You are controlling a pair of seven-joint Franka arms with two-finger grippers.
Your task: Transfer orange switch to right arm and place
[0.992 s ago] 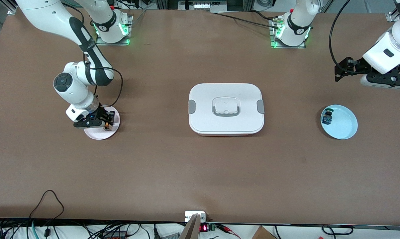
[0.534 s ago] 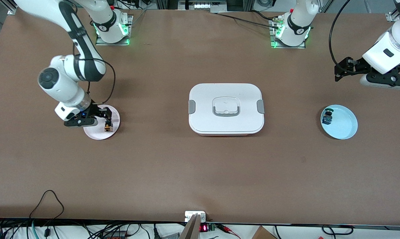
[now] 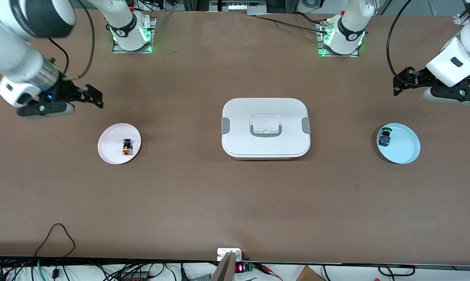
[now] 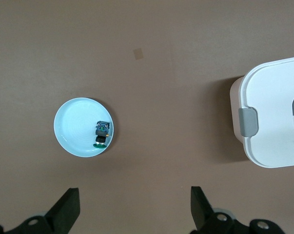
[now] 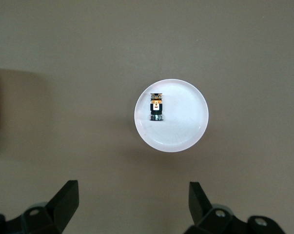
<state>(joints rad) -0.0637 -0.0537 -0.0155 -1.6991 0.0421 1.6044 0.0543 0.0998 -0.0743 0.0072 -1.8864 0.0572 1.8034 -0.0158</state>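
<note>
The orange switch (image 3: 127,147) lies on its side on the pale pink plate (image 3: 108,146), toward the right arm's end of the desk (image 3: 235,203), and nothing touches it. The right gripper (image 3: 84,95) hangs in the air over bare desk just off the plate's rim, its fingers (image 5: 66,197) spread wide and empty; in the right wrist view the plate and switch sit well clear between the two finger tips. So the placing looks done, and the step in hand is, by my judgement, the retreat. To do it well, the right arm should go on up and away from the plate with its fingers wide, so that no finger catches the plate's edge or rolls the switch (a stubby round thing like this would roll readily if nudged). The left gripper (image 3: 405,82) waits over the desk at the left arm's end, its fingers (image 4: 68,209) wide apart and holding nothing, near the light blue plate (image 3: 405,150) that carries the green-capped switch (image 3: 384,136). The white lidded box (image 3: 265,127) stands at mid-desk, well apart from both plates, and needs no attention.
</note>
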